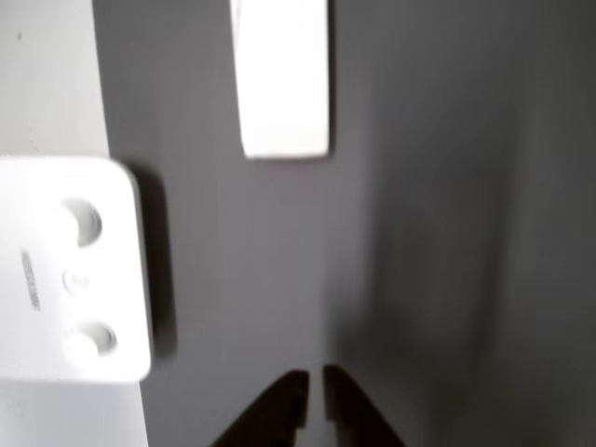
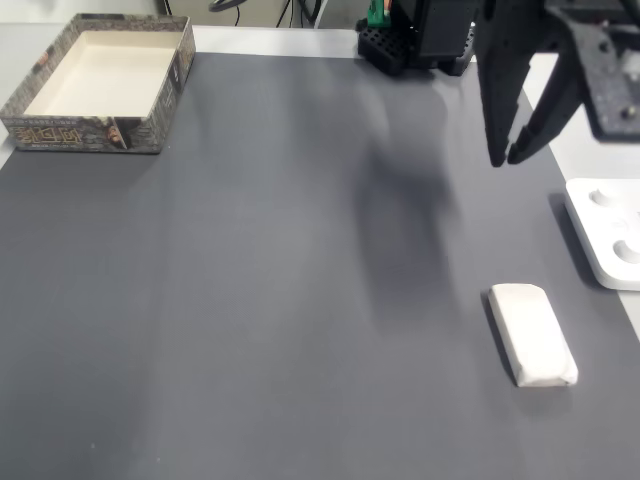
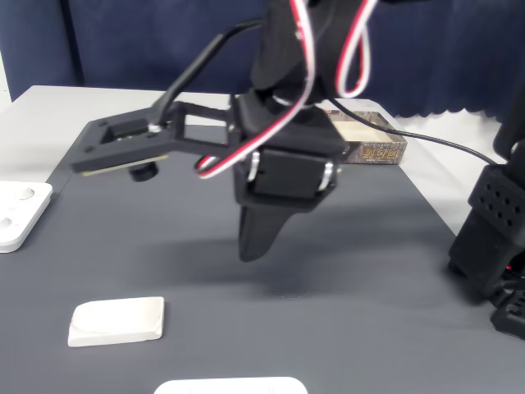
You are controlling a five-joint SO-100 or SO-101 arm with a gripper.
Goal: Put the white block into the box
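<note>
Here the gripper (image 2: 503, 160) hangs above the dark grey mat (image 2: 280, 280), holding nothing, its 2 black fingertips drawn nearly together with only a thin slit between them in the other view. The white block (image 2: 533, 333) lies flat on the mat, below the tips in a fixed view and well apart from them. The box (image 2: 100, 135) sits at the mat's far left corner in that view, far from the block. A flat white slab (image 2: 605, 235) with round recesses rests at the mat's right edge.
</note>
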